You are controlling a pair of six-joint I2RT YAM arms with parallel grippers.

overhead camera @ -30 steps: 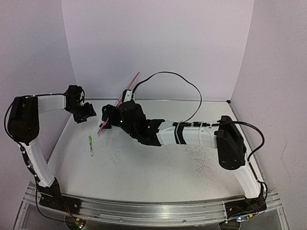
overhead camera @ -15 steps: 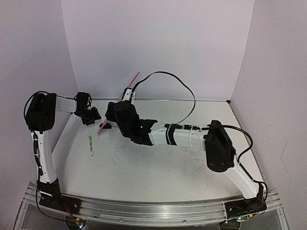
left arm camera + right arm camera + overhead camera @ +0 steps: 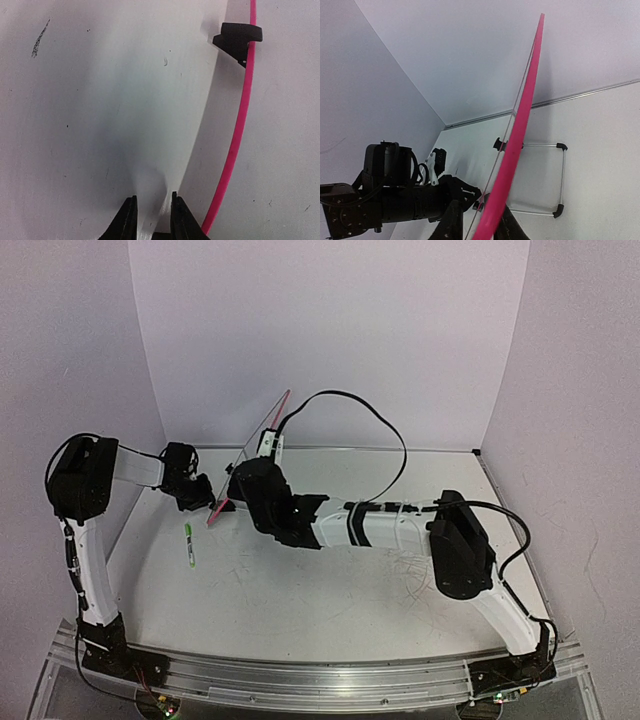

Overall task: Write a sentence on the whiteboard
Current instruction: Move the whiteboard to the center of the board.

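Board: the whiteboard (image 3: 250,455) leans steeply on its wire stand (image 3: 563,175). It is seen edge-on from above, so its face is hidden.
Sentence: no writing can be seen on the whiteboard from any view.
Right pincer: the right pincer (image 3: 479,225) is clamped on the whiteboard's pink rim, which runs between its fingers.
Left pincer: the left pincer (image 3: 150,212) is at the whiteboard's lower end with its fingers narrowly apart. Something white lies between them, and I cannot tell whether it grips.
Pen: a green pen (image 3: 189,543) lies on the tabletop (image 3: 330,600) just in front of the whiteboard's lower end, unheld.
Risk: one pincer will likely have to let go to fetch the pen, and the whiteboard could then tip or slide on its stand.
Risk: the thin rim may slip from the grip under writing pressure and smear the line.
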